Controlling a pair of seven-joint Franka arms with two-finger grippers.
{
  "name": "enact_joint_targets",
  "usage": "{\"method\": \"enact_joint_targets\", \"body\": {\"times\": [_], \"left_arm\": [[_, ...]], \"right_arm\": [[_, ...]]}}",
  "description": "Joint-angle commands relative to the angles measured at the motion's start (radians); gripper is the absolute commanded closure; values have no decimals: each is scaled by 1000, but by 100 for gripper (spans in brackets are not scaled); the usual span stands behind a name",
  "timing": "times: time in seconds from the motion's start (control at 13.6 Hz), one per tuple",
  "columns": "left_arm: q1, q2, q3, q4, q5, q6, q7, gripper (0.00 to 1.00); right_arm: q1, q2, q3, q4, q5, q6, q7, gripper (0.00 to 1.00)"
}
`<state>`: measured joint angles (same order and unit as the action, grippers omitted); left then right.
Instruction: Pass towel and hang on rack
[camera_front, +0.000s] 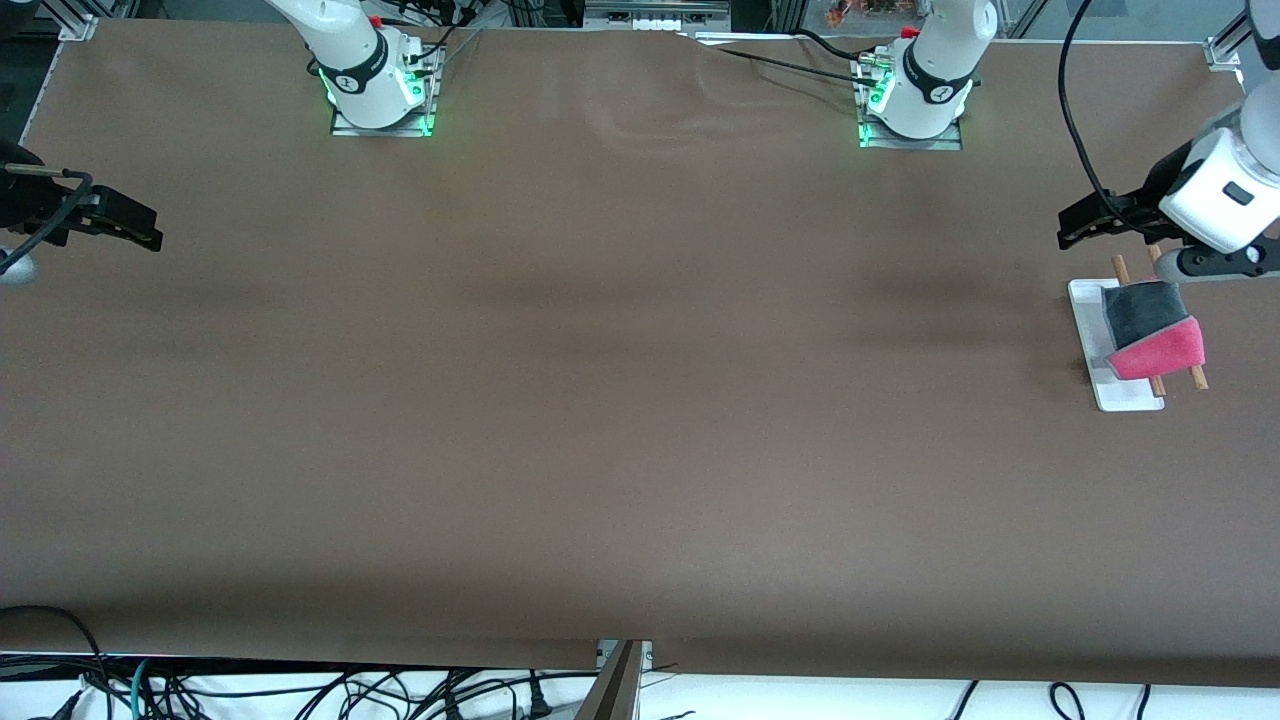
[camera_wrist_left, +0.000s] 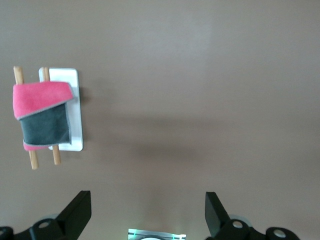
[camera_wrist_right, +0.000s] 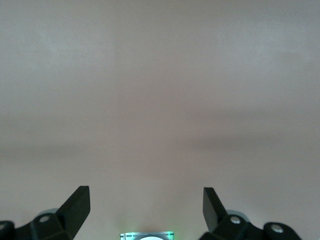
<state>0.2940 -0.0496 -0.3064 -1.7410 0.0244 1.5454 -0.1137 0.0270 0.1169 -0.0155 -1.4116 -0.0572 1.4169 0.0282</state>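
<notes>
At the left arm's end of the bench: towel (camera_front: 1152, 330) draped across both rods of the rack (camera_front: 1128, 392), rods running toward the camera. Left end effector (camera_front: 1085, 222) high above the table, open, empty. Right end effector (camera_front: 125, 222) well apart, open, waiting. Hanging looks done.

We saw the towel (camera_front: 1152, 330) showing two colours: dark grey on the part nearer the arm bases and bright pink on the part nearer the front camera, with a pale grey edging along the fold. The rack (camera_front: 1122, 385) had a white flat base and two brown wooden rods. The table (camera_front: 600, 400) was a plain, even brown with no pattern. Both arms were white with black bands, and green light glowed at their bases. The left gripper (camera_wrist_left: 148, 212) and the right gripper (camera_wrist_right: 146, 210) were black, and both had their fingers spread apart.
</notes>
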Motion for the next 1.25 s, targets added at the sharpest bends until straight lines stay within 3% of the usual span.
{"method": "enact_joint_targets", "body": {"times": [0.0, 0.52, 0.59, 0.74, 0.81, 1.18], "left_arm": [[22, -40, 4, -57, 5, 47, 6, 0], [-16, 24, 7, -9, -38, 53, 9, 0], [-79, 24, 51, -9, -35, 61, 3, 0], [-240, 19, 223, -9, -32, 64, 2, 0], [-280, 20, 272, -8, -34, 67, 2, 0], [-277, 59, 291, 55, -37, 70, -7, 0]], "right_arm": [[-7, -10, 9, -6, -4, 7, -11, 0], [-5, -10, 9, -6, -4, 8, -10, 0], [-5, -10, 11, -6, -4, 8, -10, 0], [-5, -10, 11, -6, -4, 8, -10, 0], [-5, -10, 11, -6, -4, 8, -10, 0], [-7, -10, 11, -6, 2, 8, -10, 0]]}}
